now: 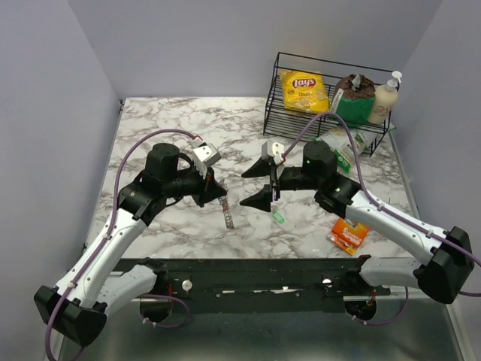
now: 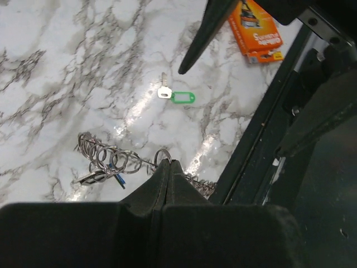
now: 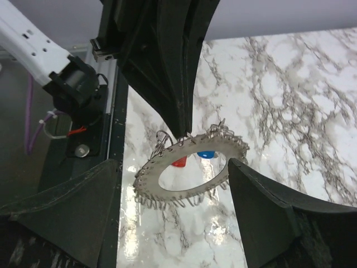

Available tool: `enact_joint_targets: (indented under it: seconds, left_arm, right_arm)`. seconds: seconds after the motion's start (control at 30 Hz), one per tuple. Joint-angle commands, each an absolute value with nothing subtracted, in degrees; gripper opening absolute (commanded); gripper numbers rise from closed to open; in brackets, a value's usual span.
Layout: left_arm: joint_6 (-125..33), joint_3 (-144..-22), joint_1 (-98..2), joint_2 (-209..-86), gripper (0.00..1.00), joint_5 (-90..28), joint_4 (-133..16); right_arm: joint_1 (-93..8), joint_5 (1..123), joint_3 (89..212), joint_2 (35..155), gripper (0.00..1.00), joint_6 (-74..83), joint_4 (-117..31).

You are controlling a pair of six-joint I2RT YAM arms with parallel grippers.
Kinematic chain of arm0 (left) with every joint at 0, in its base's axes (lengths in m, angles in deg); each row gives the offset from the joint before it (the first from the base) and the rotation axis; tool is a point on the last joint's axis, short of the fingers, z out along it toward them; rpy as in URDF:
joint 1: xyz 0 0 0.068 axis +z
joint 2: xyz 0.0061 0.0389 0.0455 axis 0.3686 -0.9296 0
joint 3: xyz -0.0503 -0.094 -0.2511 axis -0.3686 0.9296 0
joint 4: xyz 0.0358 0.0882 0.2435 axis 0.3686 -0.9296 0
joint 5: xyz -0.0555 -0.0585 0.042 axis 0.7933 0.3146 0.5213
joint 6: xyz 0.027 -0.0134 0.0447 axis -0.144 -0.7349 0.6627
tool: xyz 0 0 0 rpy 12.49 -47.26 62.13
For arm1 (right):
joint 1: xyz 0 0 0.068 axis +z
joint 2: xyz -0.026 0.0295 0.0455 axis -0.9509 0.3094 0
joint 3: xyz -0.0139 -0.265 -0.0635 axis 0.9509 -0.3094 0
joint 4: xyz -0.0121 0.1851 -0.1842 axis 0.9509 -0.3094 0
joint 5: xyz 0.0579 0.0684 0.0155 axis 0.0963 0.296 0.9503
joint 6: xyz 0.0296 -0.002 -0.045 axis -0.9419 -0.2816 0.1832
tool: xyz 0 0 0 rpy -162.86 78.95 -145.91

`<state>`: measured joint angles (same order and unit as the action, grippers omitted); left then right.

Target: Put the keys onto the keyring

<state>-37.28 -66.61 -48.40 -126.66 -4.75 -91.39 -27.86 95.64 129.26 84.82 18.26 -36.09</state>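
Gripping keyring (image 3: 148,177) at rim, left jaws shut — right jaws wide, flanking it, not touching.

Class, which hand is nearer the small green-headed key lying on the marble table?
Right. The open right hand hovers well above the green-headed key; the left hand, shut on the toothed grey metal keyring, sits farther to its left.
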Motion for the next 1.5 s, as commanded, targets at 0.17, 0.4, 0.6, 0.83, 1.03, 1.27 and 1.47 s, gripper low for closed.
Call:
enact_joint_targets:
  seconds: [0.17,0.4,0.6,0.83,1.03,1.27,1.47]
  left_arm:
    - [-31.85,-68.30,-48.70,-122.21,0.00,14.55,-91.15]
    - [-32.74,-68.92,-48.70,-124.50,0.00,21.23,-90.27]
    - [-34.32,-68.39,-48.70,-124.06,0.00,23.60,-86.76]
    - [-37.83,-67.69,-48.70,-123.71,0.00,24.31,-83.95]
    - [-37.83,-67.34,-48.70,-123.80,0.00,24.66,-83.94]
    - [-37.40,-67.07,-48.79,-123.80,0.00,25.10,-84.29]
    - [-36.08,-67.43,-48.70,-123.80,0.00,24.84,-86.14]
  right_arm:
    - [-28.21,111.33,131.38,80.54,0.86,18.92,-35.51]
    - [-28.21,114.16,132.87,82.21,0.81,18.04,-35.69]
    - [-28.12,115.03,133.40,85.90,0.78,17.52,-34.64]
    - [-28.12,115.39,133.40,89.50,0.67,15.23,-31.91]
    - [-28.12,114.95,133.40,89.51,0.51,14.79,-31.82]
    - [-28.12,114.16,133.05,89.33,0.32,14.53,-31.73]
    - [-28.12,113.37,132.70,89.07,0.27,14.61,-32.17]
